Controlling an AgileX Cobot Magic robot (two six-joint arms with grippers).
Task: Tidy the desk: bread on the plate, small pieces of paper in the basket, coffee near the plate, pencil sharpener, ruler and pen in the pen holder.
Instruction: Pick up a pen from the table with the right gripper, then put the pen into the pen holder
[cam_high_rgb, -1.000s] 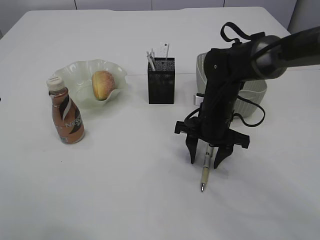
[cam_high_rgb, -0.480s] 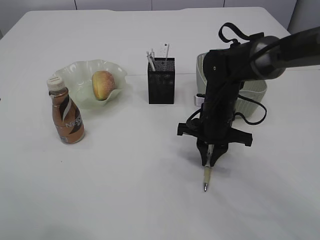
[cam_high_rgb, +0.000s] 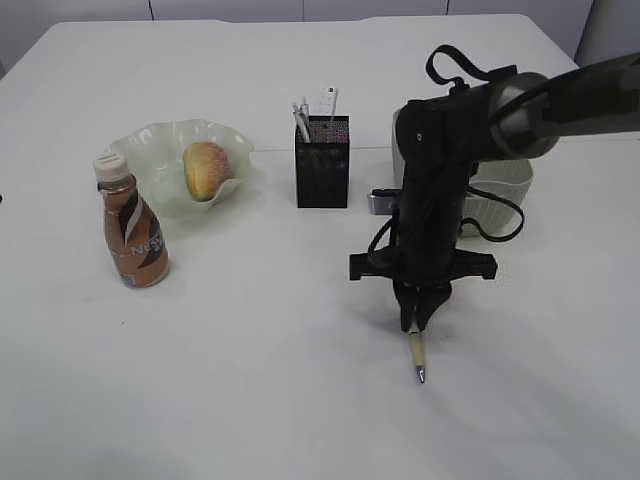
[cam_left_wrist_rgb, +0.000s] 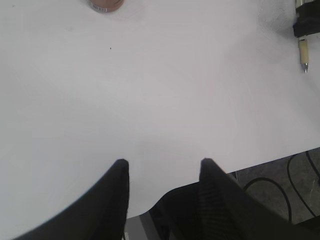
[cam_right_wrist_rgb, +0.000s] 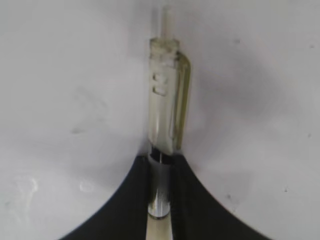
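Clear plastic pen – light, stiff, probably slippery – lay pinched mid-barrel between the right gripper's closed fingers; the left gripper hung open, empty.

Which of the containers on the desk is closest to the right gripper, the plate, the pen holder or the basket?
The grey-green basket, right behind the right gripper's arm; the black pen holder and green plate sit farther left.
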